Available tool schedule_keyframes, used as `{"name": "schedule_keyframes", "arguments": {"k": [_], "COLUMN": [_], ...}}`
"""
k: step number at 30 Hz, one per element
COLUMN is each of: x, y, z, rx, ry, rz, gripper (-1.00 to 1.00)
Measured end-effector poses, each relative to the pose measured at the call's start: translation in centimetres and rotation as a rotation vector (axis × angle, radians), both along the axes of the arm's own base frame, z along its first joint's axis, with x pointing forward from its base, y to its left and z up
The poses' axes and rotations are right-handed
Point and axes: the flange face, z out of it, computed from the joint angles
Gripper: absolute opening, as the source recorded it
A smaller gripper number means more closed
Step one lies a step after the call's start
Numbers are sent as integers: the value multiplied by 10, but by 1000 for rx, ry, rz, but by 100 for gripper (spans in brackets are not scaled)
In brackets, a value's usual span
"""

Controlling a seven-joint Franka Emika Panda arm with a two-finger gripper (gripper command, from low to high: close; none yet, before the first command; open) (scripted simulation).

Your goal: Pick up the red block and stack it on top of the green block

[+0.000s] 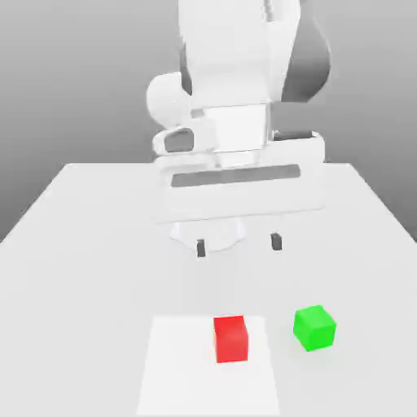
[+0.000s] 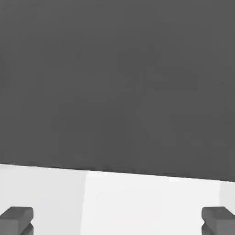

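**A:** Hovering above a white table [image 1: 73, 244], the Panda arm's gripper [image 1: 238, 243] hangs with its two dark fingertips spread wide and nothing between them, the exterior view shows.

**B:** And the blocks?

**A:** The red block [image 1: 231, 339] sits on a brighter white square patch [image 1: 175, 366] near the table's front edge, toward that patch's far right corner in the exterior view. The green block [image 1: 314, 328] stands just off the patch on the exterior view's right, near the red one but not touching it. Both lie in front of the gripper, well below it.

**B:** What does the hand view add?

**A:** Neither cube. It gives the fingertips [image 2: 16, 219] as two grey stubs at opposite sides, far apart, confirming the jaws are released. Between them lies bare table surface [image 2: 41, 193], with the edge of the brighter patch [image 2: 147, 206] running across it, and a dark grey backdrop [image 2: 117, 82] beyond.

**B:** Any containers?

**A:** The scene offers no bin or tray that I can make out; the cubes rest straight on the flat surface, upright, each on one face.
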Motion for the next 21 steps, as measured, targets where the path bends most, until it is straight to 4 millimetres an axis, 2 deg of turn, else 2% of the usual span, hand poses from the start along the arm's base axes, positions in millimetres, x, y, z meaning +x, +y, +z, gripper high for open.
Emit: {"name": "schedule_keyframes", "arguments": {"k": [4,10,11,17,19,21], "x": [-33,-40,-41,-42,-41,-40], "y": [2,1,1,1,1,0], "z": [-78,-141,-151,-155,-146,-129], "rx": [-46,-62,-58,-57,-61,-65], "ry": [128,153,154,155,154,152], "rz": [22,27,26,26,27,27], "gripper": [0,0,-100,-100,-100,-100]}}
